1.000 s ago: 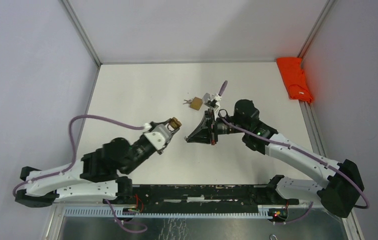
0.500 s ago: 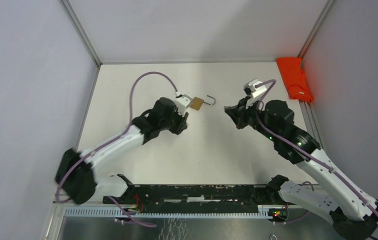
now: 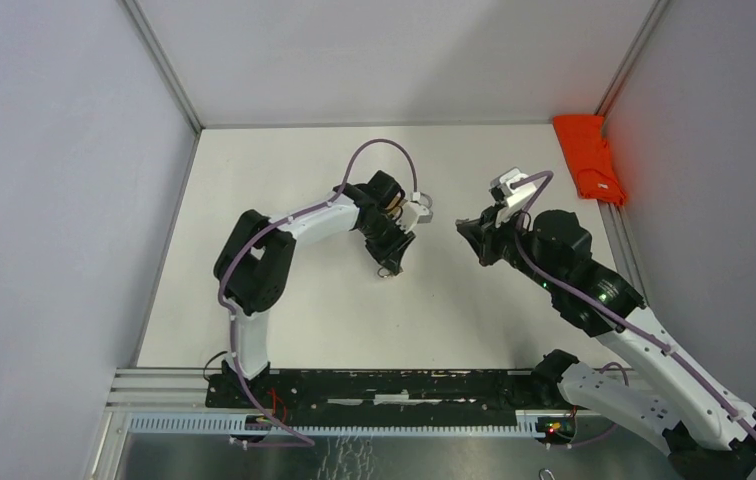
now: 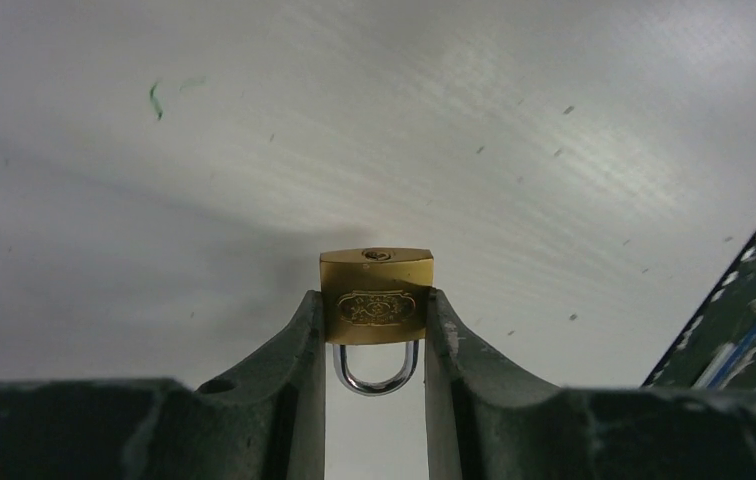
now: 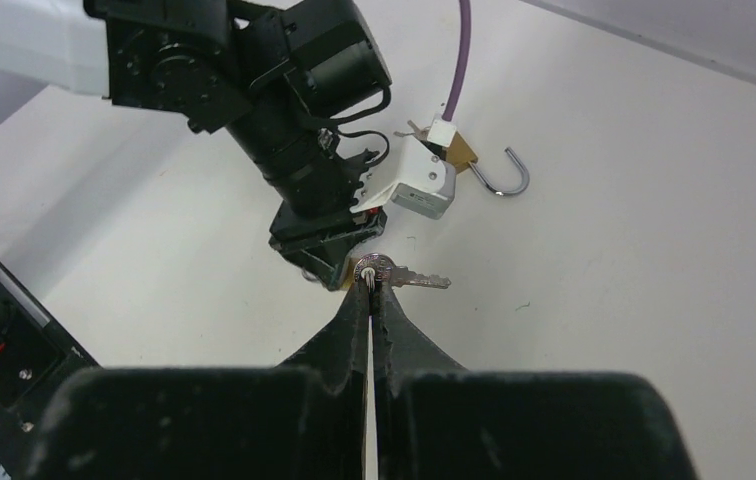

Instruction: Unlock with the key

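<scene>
Your left hand [image 4: 375, 300] has swung away from the second lock [image 5: 460, 150] and now points toward the near edge. It is a quarter open, squeezing the gold padlock [image 4: 376, 285] by its sides. Its keyhole faces out so the key [image 5: 411, 277] can get in. Your right hand [image 5: 368, 286], shut tight, pinches the key by its head, well away from the padlock. That second lock, hook open, lies on the tabletop [image 5: 654, 250] beside the left wrist. The purple cable [image 5: 462, 60] might snag.

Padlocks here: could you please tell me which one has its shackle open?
The loose padlock on the table: its shackle is swung open. The held padlock in the left gripper has its shackle shut.
</scene>
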